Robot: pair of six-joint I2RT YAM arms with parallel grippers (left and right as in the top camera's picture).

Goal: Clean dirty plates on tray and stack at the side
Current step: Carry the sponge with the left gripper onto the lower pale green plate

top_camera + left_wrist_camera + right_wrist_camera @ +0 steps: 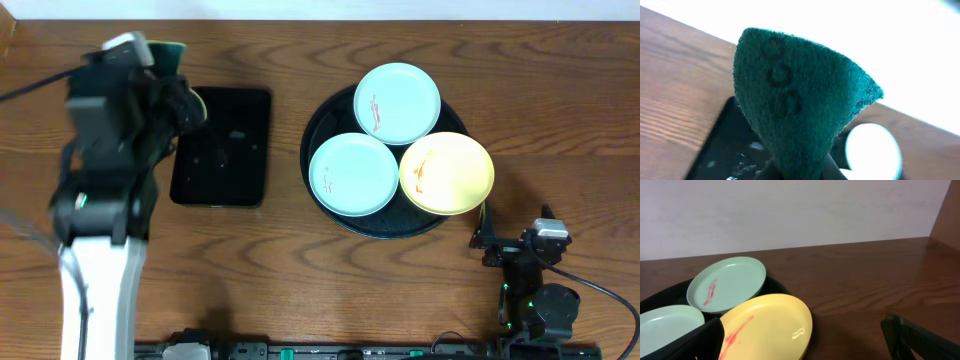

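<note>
Three plates lie on the round black tray [388, 229]: a mint one [397, 103] at the back, a mint one [353, 173] at the front left, and a yellow one [446, 172] at the front right. Each carries a red-orange smear. My left gripper [158, 58] hovers far to the left, above the table's back part, shut on a green scouring pad [800, 100]. My right gripper [487, 238] stands open just right of the yellow plate [770, 325], touching nothing. In the right wrist view its left finger [700, 340] overlaps the plate's near edge.
A smaller rectangular black tray [222, 145], with wet specks on it, lies between the left arm and the round tray. The right arm's base [540, 305] sits at the front right. Bare wood surrounds both trays.
</note>
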